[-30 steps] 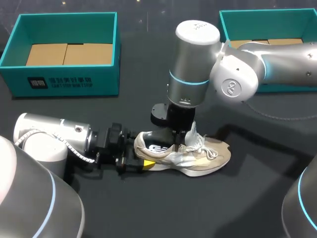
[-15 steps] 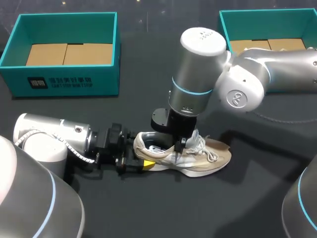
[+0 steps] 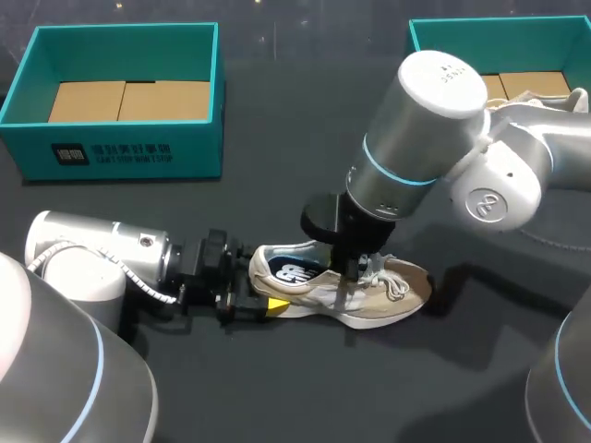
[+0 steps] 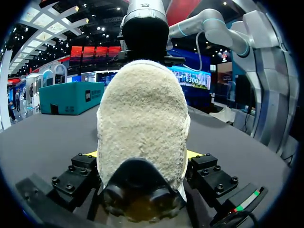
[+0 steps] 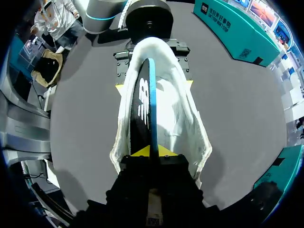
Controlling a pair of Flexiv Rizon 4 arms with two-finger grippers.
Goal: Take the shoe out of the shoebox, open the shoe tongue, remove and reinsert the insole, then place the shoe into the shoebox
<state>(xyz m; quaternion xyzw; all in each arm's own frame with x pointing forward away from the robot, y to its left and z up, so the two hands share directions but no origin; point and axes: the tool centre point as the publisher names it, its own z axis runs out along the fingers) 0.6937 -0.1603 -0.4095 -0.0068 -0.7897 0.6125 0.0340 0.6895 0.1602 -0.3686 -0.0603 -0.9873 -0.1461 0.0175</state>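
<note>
Shoe lies mid-surface, well apart from left shoebox and right shoebox. Left jaws grasp its heel. Right jaws grasp insole at the opening. Right arm has swung rightward since the earlier frame, exposing more insole.

**Shoe**: beige upper of matt, suede-like cloth and mesh, with white woven laces and a smooth, pale sole.
**Heel panel**: cream, woolly pile, rough and nubbly, above a dark glossy piece.
**Insole**: dark, matt face with white print and a smooth teal edge.
**Table**: dark, matt, finely grained cover.
**Left shoebox** and **right shoebox**: smooth teal card with a faint sheen and floors of plain brown cardboard.
**Left arm** and **right arm**: smooth satin-silver shells.
**Left gripper** and **right gripper**: matt black bodies, the left with visible screw heads, both with smooth yellow tips.
</note>
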